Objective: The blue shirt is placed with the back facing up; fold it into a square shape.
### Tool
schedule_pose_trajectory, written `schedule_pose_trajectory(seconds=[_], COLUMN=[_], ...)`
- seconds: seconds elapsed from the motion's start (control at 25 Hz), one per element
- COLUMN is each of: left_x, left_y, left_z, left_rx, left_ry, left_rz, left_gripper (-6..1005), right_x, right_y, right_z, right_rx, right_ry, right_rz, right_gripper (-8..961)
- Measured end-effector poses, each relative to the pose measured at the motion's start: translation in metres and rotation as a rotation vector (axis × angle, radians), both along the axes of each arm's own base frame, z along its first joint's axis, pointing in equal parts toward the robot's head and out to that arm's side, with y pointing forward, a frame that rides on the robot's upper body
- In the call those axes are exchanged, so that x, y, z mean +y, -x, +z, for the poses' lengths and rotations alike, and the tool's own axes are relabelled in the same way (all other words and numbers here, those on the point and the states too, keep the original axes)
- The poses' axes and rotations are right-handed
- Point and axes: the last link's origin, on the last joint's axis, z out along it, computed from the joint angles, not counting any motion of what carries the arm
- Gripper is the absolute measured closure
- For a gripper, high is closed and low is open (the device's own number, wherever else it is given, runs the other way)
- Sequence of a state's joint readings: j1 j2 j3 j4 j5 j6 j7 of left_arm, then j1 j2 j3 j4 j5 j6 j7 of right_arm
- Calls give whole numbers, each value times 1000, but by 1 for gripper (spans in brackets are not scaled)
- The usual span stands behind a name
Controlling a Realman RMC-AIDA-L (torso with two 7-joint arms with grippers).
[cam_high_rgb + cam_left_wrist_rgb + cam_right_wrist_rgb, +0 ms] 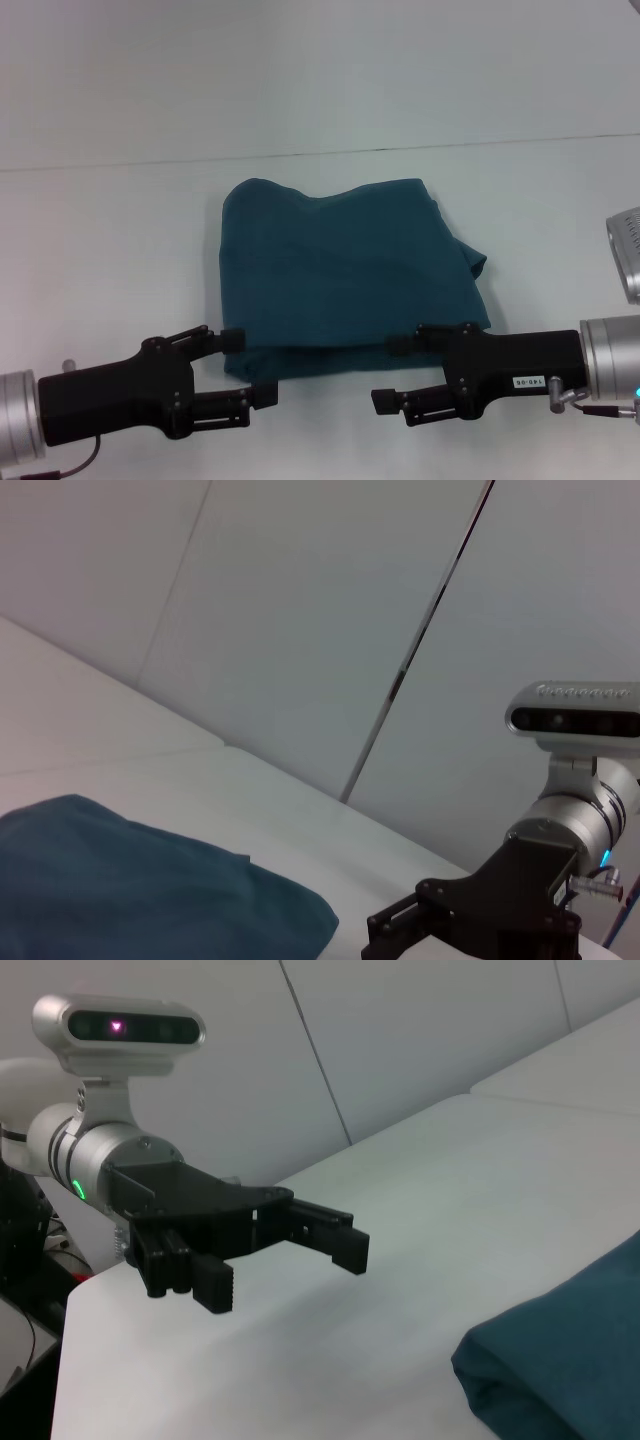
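Overhead, we see the blue shirt [345, 280] folded mid-table [100, 230], our left gripper [245, 367] and right gripper [395, 372] spread wide, empty, at its near edge. Each wrist view shows the opposite claw gaping beside the shirt.

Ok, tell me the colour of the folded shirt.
Plain dark teal-blue; the blue shirt shows best in the head view.

The blue shirt [345, 275] is showing plain dark teal; the tabletop [110, 250] is showing white; both grippers are showing black fingers.
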State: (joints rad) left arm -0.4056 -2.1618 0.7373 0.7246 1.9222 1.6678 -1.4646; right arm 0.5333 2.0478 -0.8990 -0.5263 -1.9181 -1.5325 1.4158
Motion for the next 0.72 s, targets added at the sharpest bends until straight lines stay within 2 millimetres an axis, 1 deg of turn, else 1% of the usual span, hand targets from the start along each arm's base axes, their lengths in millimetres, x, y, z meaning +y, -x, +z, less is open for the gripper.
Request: schedule_pose_trajectory(seconds=[0.72], left_x=[-2], left_y=[0], left_z=[0], left_rx=[-3], left_ry=[9], left_rz=[-4], left_gripper=[65], right_x=[1], right_y=[0], right_z=[2], right_rx=[12], right_ry=[-13], right_rz=[-8], right_gripper=[12])
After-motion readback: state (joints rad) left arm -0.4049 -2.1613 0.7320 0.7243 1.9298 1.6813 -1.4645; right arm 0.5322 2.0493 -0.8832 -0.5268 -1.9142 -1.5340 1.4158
